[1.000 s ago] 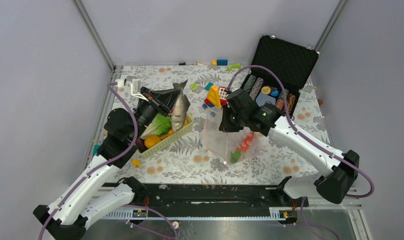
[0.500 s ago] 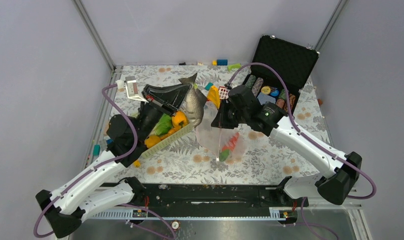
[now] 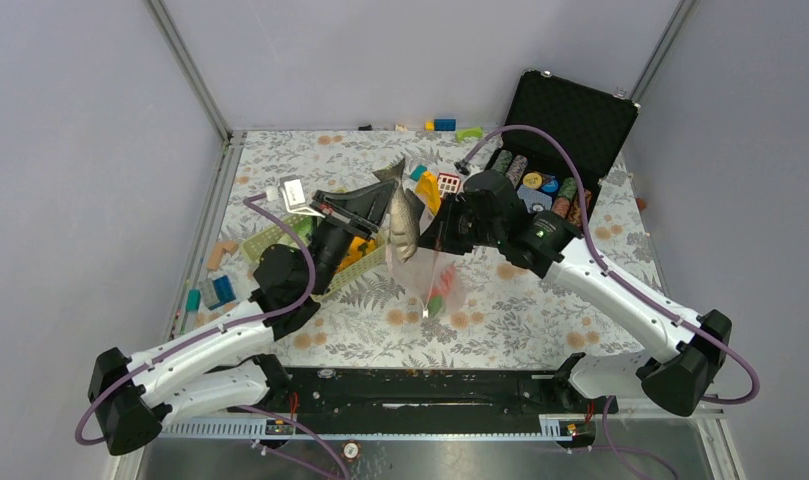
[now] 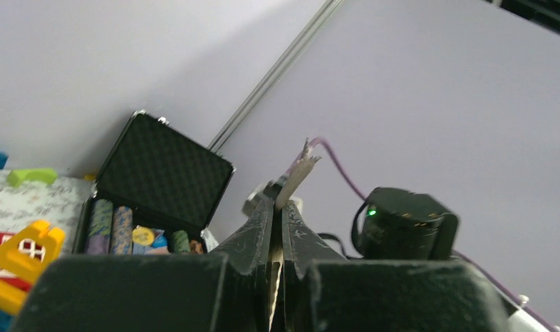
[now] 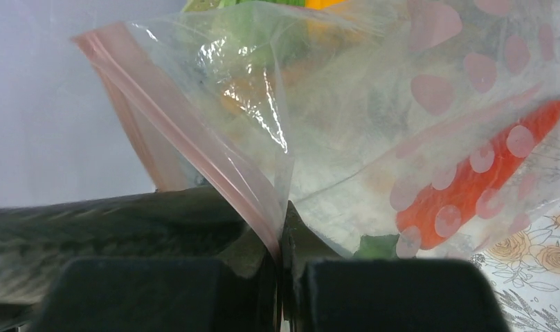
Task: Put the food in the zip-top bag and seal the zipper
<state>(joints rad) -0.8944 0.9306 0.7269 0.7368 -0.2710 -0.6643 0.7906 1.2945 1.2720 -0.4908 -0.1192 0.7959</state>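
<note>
Grey plastic toy fish beside the clear zip-top bag.
Left claw is clamped on the fish, right claw on the pink-red zipper strip; the floppy mouth may fold and deflect it.

This is looking like a robot lab: plain grey panels are boxing in a cloth-covered table, metal posts are framing the corners, and a left arm and right arm are sitting bolted to a black rail.
</note>
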